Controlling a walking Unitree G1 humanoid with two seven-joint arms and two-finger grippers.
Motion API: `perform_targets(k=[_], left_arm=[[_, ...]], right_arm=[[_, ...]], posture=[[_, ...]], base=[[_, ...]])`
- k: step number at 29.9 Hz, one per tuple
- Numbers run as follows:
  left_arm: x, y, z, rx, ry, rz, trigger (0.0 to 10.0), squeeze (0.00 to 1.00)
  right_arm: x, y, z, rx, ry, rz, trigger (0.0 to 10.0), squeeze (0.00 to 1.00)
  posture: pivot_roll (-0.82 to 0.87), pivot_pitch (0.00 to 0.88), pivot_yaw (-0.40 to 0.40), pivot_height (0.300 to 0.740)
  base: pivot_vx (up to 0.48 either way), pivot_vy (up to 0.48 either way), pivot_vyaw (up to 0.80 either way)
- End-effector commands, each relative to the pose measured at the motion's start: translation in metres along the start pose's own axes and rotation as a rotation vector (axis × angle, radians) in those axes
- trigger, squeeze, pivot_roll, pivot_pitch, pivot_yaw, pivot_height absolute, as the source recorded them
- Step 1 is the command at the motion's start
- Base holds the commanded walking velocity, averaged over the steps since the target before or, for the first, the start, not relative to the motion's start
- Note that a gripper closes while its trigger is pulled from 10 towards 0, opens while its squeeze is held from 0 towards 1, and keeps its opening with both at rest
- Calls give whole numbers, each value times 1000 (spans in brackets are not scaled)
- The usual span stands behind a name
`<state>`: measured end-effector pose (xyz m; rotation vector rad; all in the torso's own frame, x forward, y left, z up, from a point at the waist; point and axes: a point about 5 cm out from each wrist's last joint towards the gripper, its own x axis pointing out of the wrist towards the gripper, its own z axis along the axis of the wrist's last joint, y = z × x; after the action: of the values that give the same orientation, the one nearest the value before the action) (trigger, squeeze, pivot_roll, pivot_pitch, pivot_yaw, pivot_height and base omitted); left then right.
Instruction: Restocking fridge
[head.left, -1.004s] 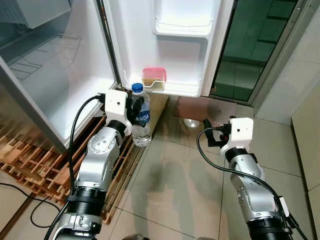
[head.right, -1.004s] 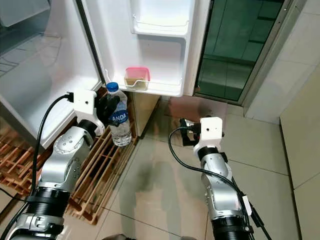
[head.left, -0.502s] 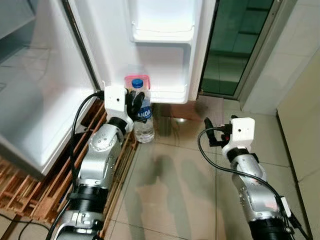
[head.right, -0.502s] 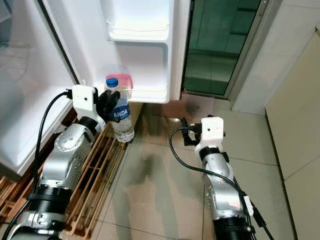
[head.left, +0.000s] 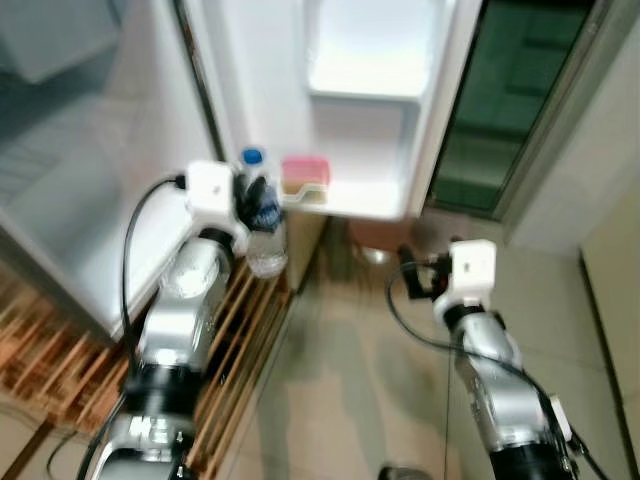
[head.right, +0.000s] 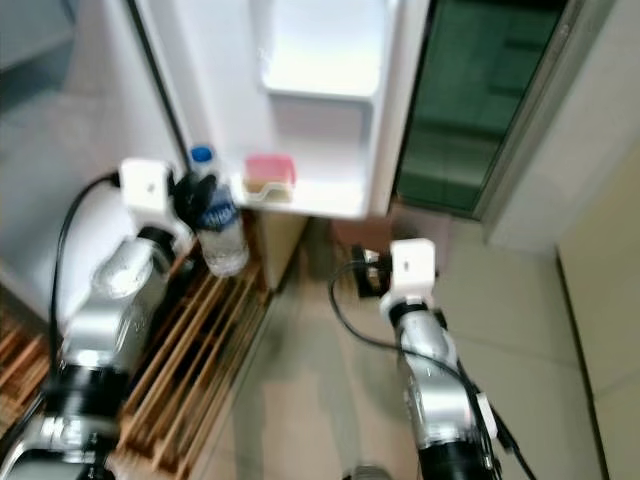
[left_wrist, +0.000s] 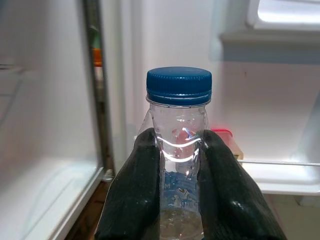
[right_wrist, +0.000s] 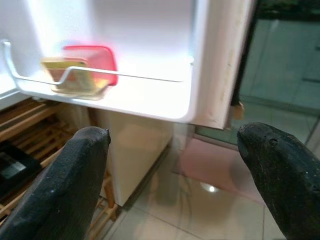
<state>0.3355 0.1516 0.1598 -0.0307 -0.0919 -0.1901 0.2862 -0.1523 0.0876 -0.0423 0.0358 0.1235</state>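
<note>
- I have the left gripper (left_wrist: 177, 165) clamped on the neck of the water bottle (head.left: 262, 222), just under its blue cap (left_wrist: 179, 85); held upright, it should slide straight in
- The bottle sits beside the fridge door's lowest shelf (head.left: 360, 200), near the pink-lidded box (head.left: 305, 172); that shelf is my likely target
- My right gripper (right_wrist: 175, 170) hangs empty, jaws wide apart, near the door edge; free to steady things

Two silver arms, white boxy wrist blocks, black cables looping off them, long black fingers (left_wrist: 135, 195), black elbow rings.
</note>
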Motion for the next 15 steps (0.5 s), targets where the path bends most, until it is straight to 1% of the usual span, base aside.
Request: perform_targets(k=[1,6,7,9,15], left_arm=[[5,-11,8,12,-35,-37,10000,0],[4,-15,7,18,-31,-52,10000,0],[4,-16,7,17,-32,-59,10000,0],[4,-17,7,16,-33,-65,10000,0],[3,-22,10,41,-51,-88,10000,0]], right_arm=[[0,-4,5,-1,-26,-13,10000,106],[1,-4,7,-5,-32,-13,10000,118],[1,-4,7,-5,-32,-13,10000,122],[1,-4,7,-6,-32,-13,10000,118],[1,-4,5,-18,-18,-28,10000,118]], posture=[[-91,0,46,740],[-91,0,46,740],[-91,0,47,740],[-91,0,47,740],[-91,0,48,740]], base=[[0,0,544],[0,0,539],[0,-247,481],[247,-296,475],[434,0,477]])
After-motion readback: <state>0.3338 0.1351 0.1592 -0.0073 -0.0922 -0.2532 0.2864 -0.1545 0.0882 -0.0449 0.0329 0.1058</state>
